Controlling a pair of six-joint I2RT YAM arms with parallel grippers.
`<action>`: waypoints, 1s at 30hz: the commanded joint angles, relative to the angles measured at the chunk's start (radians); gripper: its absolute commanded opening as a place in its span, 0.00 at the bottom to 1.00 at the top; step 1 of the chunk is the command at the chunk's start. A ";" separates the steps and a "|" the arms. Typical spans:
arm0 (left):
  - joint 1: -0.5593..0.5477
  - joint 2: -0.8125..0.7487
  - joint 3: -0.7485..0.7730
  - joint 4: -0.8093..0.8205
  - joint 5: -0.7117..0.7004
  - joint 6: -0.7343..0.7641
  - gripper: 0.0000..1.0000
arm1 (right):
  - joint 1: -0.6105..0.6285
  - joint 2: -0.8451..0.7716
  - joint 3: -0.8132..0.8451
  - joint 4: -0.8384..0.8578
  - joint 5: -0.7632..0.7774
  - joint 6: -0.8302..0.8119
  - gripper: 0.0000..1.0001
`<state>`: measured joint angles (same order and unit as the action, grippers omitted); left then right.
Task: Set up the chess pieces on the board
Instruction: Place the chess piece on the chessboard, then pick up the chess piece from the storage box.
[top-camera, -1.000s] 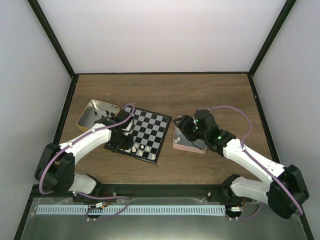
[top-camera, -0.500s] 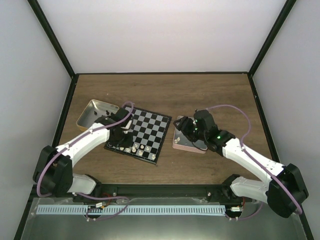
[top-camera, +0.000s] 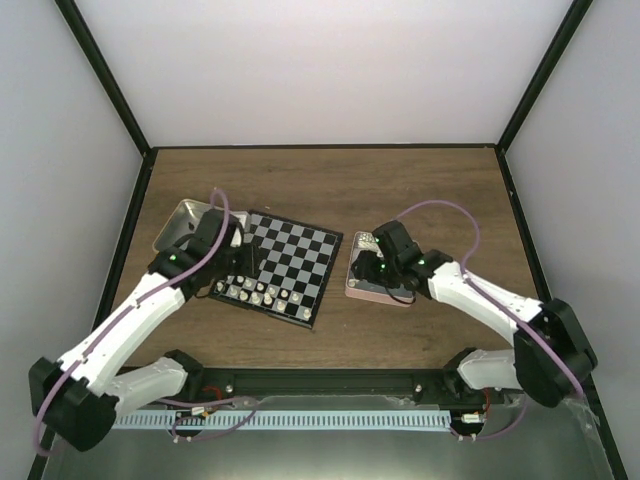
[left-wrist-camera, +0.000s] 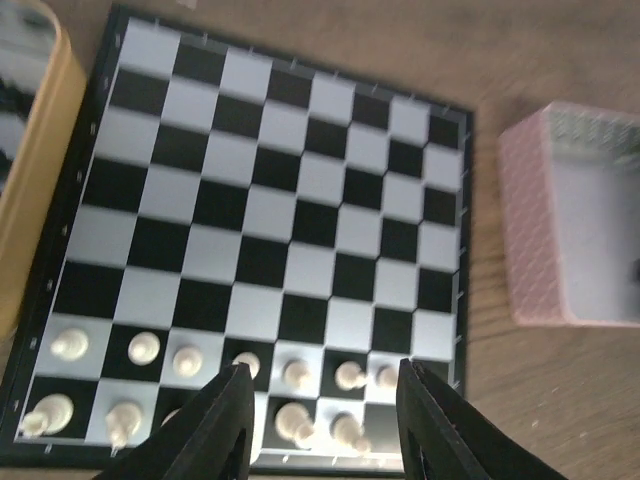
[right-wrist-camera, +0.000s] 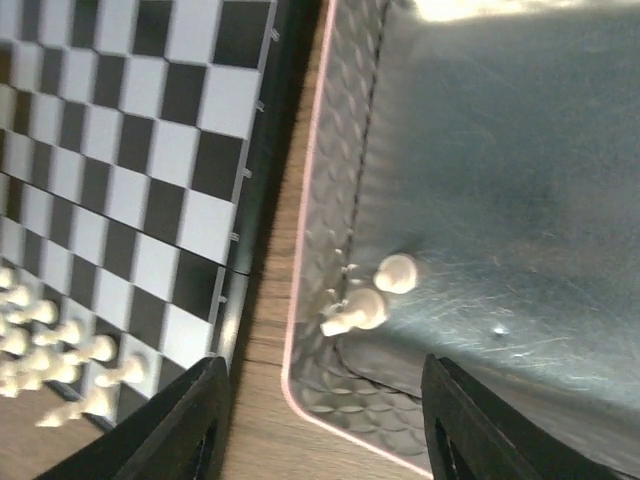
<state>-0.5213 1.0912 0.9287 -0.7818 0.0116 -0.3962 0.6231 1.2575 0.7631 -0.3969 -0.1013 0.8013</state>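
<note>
Cream-white chess pieces are recorded standing on the board, confined to the two rows nearest the arm bases. The rest of the squares are bare. The front row is partly hidden by the left gripper's fingers, so no count is given.

Two further white pieces are noted inside the pink tin, close to its wall on the board side. One is standing upright and the other sits just beside it (whether they touch cannot be told).

The board is seen lying flat on the wooden table, turned slightly askew. A gold tin is just beside its left edge and the pink tin just beside its right edge.

The left gripper is held above the near rows of the board. Its jaws are spread apart and nothing is held between them.

The right gripper is held over the near corner of the pink tin. Its jaws are likewise parted and nothing is gripped, and the two loose pieces are seen below and ahead of the fingertips.
</note>
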 joint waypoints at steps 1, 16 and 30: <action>0.003 -0.100 -0.036 0.151 0.019 -0.032 0.42 | -0.008 0.086 0.062 -0.069 0.010 -0.096 0.53; 0.003 -0.134 -0.079 0.172 0.044 -0.047 0.43 | -0.007 0.306 0.159 -0.037 0.065 -0.135 0.28; 0.003 -0.132 -0.089 0.176 0.042 -0.045 0.43 | 0.010 0.376 0.191 -0.063 0.115 -0.158 0.22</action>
<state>-0.5213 0.9604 0.8520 -0.6285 0.0475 -0.4412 0.6262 1.6081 0.9222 -0.4473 -0.0029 0.6624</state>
